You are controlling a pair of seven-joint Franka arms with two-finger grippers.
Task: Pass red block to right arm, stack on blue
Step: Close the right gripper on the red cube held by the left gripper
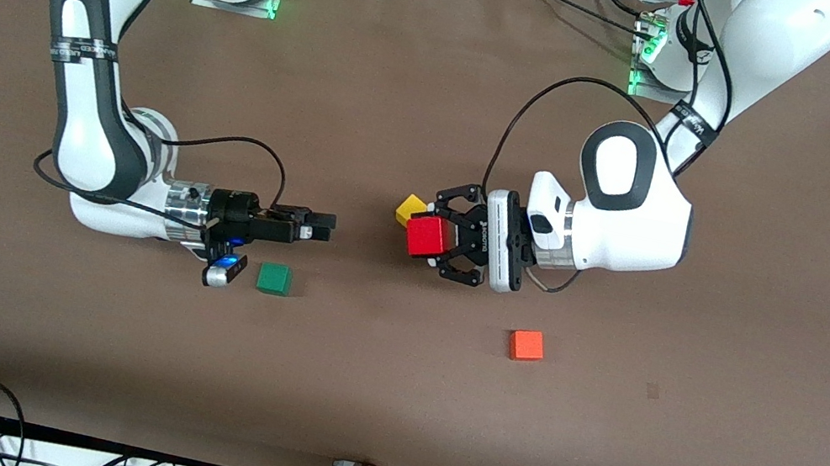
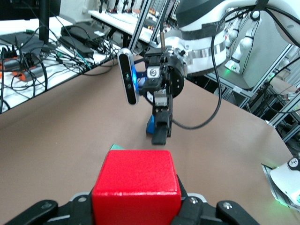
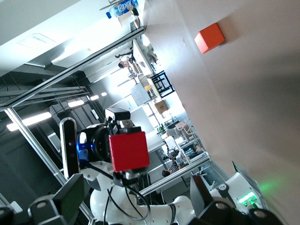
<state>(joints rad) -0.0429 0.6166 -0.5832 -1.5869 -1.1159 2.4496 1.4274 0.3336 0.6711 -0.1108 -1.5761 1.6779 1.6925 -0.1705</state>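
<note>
- Left tool [image 1: 438, 239]: turned sideways above the middle of the brown bench [image 1: 386, 399], pointing toward the right arm's end; fingers [image 1: 460, 269] clamped on the red block [image 1: 428, 236].
- Red block: held off the bench surface between the left tool's fingers, its free face toward the right tool. In the left wrist view it fills the lower centre [image 2: 136, 186]; in the right wrist view it shows square-on in front of the left tool [image 3: 128, 151].
- Right tool [image 1: 320, 226]: horizontal, well above the bench at the right arm's end, pointing at the red block with a clear gap between them; fingers spread apart, nothing held. Its two finger ends show at the edge of the right wrist view [image 3: 140, 199].
- Yellow cube [image 1: 411, 209]: on the bench, just beside the red block, farther from the front camera and partly covered by it.
- Green cube [image 1: 274, 278]: on the bench, nearer the front camera than the right tool, beside its wrist camera [image 1: 224, 270].
- Orange cube [image 1: 527, 345]: on the bench, nearer the front camera than the left tool, toward the left arm's end; also seen in the right wrist view [image 3: 210, 37].
- Blue object [image 2: 150, 125]: a small blue patch under the right tool in the left wrist view; whether it is the blue cube cannot be told.
</note>
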